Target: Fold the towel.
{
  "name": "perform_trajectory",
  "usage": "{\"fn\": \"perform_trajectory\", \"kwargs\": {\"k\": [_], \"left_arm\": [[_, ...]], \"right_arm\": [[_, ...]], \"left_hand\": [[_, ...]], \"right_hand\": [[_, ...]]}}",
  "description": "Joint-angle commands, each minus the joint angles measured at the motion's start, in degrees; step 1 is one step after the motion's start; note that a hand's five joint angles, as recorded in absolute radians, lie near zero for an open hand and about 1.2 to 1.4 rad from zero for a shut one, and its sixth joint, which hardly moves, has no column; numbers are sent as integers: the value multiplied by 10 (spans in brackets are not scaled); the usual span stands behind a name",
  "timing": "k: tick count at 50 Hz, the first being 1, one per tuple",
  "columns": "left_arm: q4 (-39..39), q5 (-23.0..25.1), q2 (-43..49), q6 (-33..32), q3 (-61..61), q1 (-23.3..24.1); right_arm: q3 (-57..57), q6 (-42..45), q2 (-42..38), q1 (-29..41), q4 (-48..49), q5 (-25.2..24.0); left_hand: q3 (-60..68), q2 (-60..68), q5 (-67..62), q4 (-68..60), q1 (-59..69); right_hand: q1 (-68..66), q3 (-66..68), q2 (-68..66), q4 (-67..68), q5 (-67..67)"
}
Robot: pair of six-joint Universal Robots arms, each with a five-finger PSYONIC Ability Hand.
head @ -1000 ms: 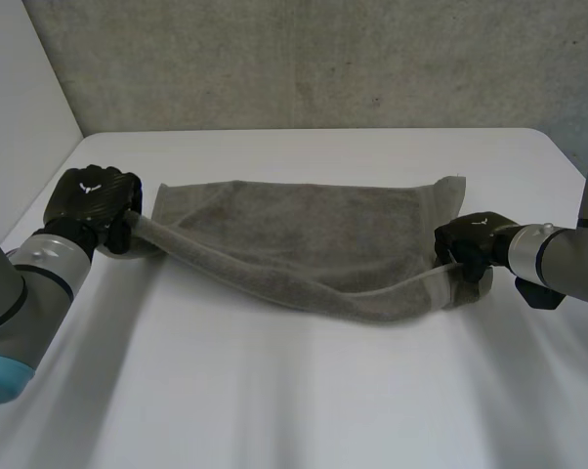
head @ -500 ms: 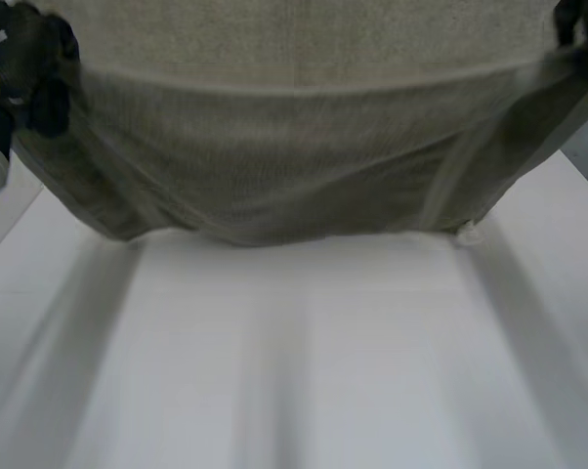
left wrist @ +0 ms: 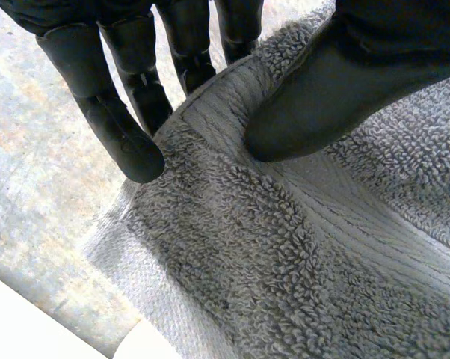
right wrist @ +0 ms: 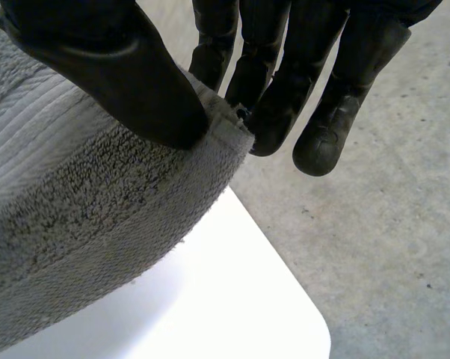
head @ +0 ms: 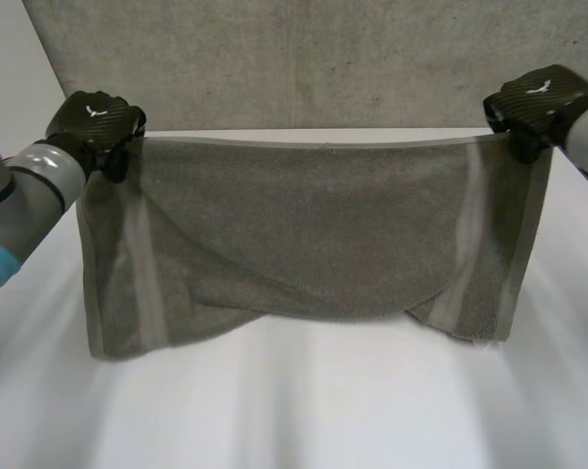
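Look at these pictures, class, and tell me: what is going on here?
A two-armed robot is holding a grey towel up over a white table. Its left hand pinches one upper corner and its right hand the other, each with the thumb pressed against the fingers. The towel hangs spread wide between them, its lower edge down near the table.
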State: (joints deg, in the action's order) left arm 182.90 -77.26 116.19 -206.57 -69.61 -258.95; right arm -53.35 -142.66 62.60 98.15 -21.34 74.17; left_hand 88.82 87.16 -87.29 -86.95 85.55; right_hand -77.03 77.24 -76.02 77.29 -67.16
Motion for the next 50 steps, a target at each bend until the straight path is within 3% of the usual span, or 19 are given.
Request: {"fn": "perform_trajectory", "kwargs": {"k": [1,2,3,5,9,13,20,30,35,38,39,43,50], "left_arm": [[39,-13,41,1,114,17],[74,-17,32,21,121,26],[75,-17,32,21,121,26],[167,-23,-4,76,118,35],[226,-32,-46,134,109,29],[225,-34,-69,187,102,14],[200,-29,-71,191,38,2],[200,-23,-64,180,-154,-9],[203,11,-55,120,-241,-14],[201,39,-58,34,-303,-22],[201,39,-58,34,-303,-22],[193,39,-91,-13,-333,-25],[149,40,-192,-14,-369,-46]], "right_arm": [[98,26,-72,35,122,30],[92,21,-64,39,189,31],[92,21,-63,39,190,31],[60,0,-24,41,330,51],[21,-29,37,38,420,76],[-3,-53,63,37,407,70],[-48,-55,67,33,333,36],[-228,-48,72,30,309,-47],[-357,-9,74,30,311,-60],[-401,39,78,29,310,-55],[-402,39,78,29,310,-55],[-445,82,130,22,299,-46],[-466,71,243,-10,211,-51]], "left_hand": [[-88,-72,173,70,-56],[-88,-72,173,70,-56],[-88,-72,173,70,-56],[-88,-72,173,70,-56],[-88,-72,173,70,-56],[-88,-72,173,70,-56],[-88,-72,173,70,-56],[-88,-72,173,70,-56],[-88,-72,173,70,-56],[-88,-72,173,70,-56],[-88,-72,173,70,-56],[-88,-72,173,70,-56],[-88,-72,173,70,-56]], "right_hand": [[-30,28,-40,27,-28],[-30,28,-40,27,-28],[-30,28,-40,27,-28],[-30,28,-40,27,-28],[-30,28,-40,27,-28],[-30,28,-40,27,-28],[-30,28,-40,27,-28],[-30,28,-40,27,-28],[-30,28,-40,27,-28],[-30,28,-40,27,-28],[-30,28,-40,27,-28],[-30,28,-40,27,-28],[-30,28,-40,27,-28]]}}
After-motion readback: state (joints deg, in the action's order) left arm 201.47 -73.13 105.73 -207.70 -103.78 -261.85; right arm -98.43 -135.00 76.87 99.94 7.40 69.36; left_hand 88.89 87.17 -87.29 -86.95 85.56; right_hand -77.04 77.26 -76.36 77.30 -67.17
